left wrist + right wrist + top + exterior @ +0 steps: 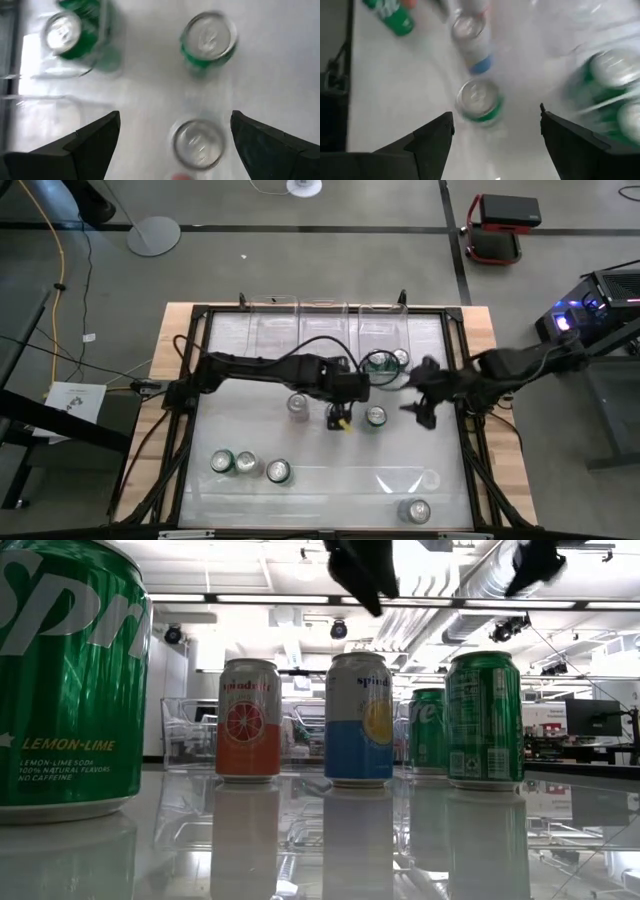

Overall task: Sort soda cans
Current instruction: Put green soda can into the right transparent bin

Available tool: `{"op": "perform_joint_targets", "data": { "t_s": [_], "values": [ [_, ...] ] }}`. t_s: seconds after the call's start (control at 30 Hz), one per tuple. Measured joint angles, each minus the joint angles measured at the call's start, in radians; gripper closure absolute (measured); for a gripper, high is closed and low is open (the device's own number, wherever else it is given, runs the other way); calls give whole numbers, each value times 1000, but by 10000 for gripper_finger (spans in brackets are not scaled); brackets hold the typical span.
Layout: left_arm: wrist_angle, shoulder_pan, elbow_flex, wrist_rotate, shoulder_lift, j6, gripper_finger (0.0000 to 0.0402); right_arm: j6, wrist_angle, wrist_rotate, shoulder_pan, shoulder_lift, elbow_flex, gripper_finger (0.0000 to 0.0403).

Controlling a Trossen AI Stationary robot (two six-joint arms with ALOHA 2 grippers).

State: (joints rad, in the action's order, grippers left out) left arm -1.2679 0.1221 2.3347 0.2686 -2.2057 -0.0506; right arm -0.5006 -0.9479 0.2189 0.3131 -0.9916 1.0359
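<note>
My left gripper [341, 418] [175, 117] hangs open over mid-table, above a silver-topped can with a blue-and-yellow body [197, 142] [360, 720]. Its fingers stand on either side of the can and higher than it; the low view shows a clear gap below that gripper [362, 580]. An orange-labelled can [298, 404] stands just to its left and a green can [375, 417] [207, 37] to its right. My right gripper [418, 412] [497, 112] is open, up in the air right of that green can [480, 102]. All cans stand upright on their bases.
Clear plastic bins [322, 320] line the far edge; the right one holds two green cans [385, 361]. Three cans [245, 464] stand near the left front, one [417, 510] at the right front. Another clear bin [400, 478] lies near the front. Black rails frame the table.
</note>
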Motion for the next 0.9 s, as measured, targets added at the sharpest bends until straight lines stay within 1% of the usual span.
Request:
{"op": "perform_joint_targets", "data": {
  "t_s": [0.07,0.17,0.23,0.33,0.43,0.5,0.57,0.67,0.77,0.9],
  "values": [
    [-30,2,-1,11,12,-26,45,-41,90,-39,10,12,-88,114],
    [-30,14,-1,26,42,-72,46,-81,215,-100,21,14,-190,114],
    [-30,30,-1,53,65,-96,47,-104,282,-131,24,14,-235,114],
    [-27,54,-1,93,97,-136,48,-134,333,-160,24,15,-273,114],
    [-46,74,-1,159,130,-152,48,-154,337,-157,29,17,-272,114],
    [-82,81,-1,197,151,-175,48,-154,340,-120,40,17,-262,114],
    [-90,84,-32,213,182,-209,48,-146,339,-73,52,17,-252,114],
    [-43,85,-176,213,278,-270,48,-126,341,-25,62,18,-245,114],
    [88,95,-398,214,423,-352,49,-122,340,-12,63,21,-245,114],
    [280,105,-686,217,631,-502,49,-127,347,-22,63,21,-245,114]
  ]
}}
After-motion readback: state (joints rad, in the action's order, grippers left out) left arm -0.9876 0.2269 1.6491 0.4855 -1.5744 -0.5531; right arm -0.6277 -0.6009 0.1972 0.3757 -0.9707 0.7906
